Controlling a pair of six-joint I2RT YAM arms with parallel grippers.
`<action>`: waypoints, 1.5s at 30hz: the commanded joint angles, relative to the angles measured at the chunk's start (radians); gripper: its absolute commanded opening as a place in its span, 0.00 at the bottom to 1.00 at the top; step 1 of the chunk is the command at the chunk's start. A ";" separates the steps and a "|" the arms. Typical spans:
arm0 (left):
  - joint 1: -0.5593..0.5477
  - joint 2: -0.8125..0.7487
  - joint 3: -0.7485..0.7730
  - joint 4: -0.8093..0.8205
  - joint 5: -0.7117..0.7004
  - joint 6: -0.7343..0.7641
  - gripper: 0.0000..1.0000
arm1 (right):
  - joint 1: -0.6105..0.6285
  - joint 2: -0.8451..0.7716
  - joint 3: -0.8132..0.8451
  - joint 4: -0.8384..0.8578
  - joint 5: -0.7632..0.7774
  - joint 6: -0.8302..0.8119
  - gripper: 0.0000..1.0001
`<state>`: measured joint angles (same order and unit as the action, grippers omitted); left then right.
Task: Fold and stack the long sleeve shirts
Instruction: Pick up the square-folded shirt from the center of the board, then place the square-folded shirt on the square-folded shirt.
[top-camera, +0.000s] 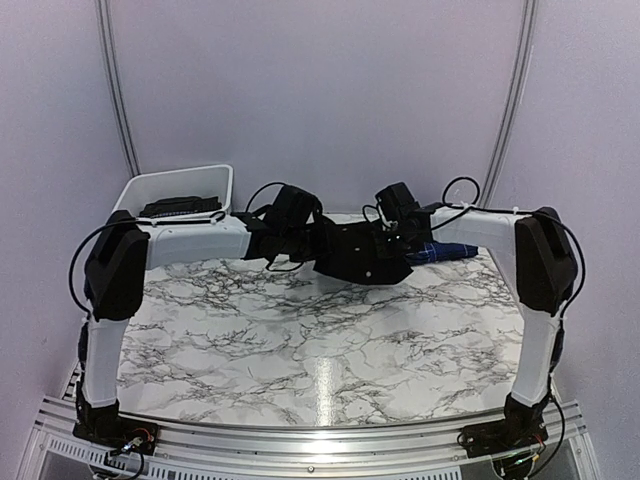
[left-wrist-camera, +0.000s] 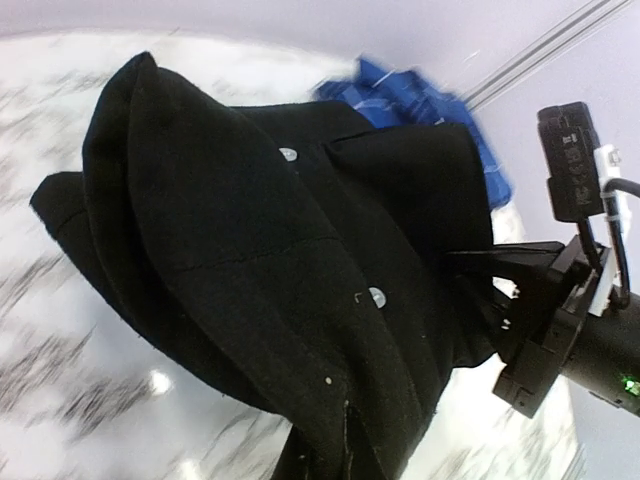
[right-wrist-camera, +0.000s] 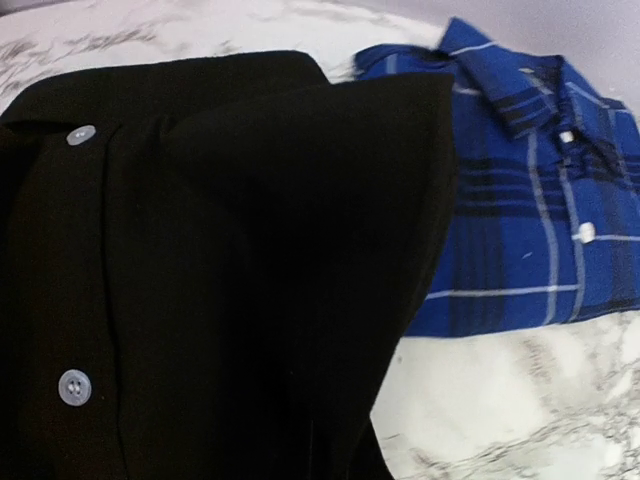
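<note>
The black shirt (top-camera: 360, 260) hangs folded between my two grippers at the back middle of the table, its button front showing in the left wrist view (left-wrist-camera: 250, 230) and the right wrist view (right-wrist-camera: 200, 250). My left gripper (top-camera: 318, 245) holds its left side and my right gripper (top-camera: 392, 240) its right side. Both sets of fingers are buried in the cloth. The blue plaid shirt (top-camera: 452, 250) lies folded on the table just right of and behind the black one, collar up (right-wrist-camera: 530, 200); it also shows in the left wrist view (left-wrist-camera: 420, 95).
A white plastic bin (top-camera: 140, 190) stands at the back left with a dark item (top-camera: 180, 207) inside. The marble table (top-camera: 300, 340) stretches toward the near edge. My right arm's wrist (left-wrist-camera: 560, 330) shows close beside the black shirt.
</note>
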<state>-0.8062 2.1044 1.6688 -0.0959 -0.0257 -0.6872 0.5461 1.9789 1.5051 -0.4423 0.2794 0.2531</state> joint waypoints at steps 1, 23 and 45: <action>-0.019 0.209 0.239 0.152 0.044 0.017 0.00 | -0.105 -0.022 0.088 0.023 0.075 -0.118 0.00; -0.051 0.807 0.940 0.689 -0.194 -0.187 0.00 | -0.398 0.252 0.470 0.044 0.110 -0.249 0.00; -0.027 0.815 0.832 0.707 -0.093 -0.304 0.48 | -0.589 0.454 0.716 -0.006 0.005 -0.365 0.00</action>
<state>-0.8433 2.9520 2.5526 0.5823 -0.1753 -0.9813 -0.0029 2.3936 2.1254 -0.4370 0.3393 -0.0753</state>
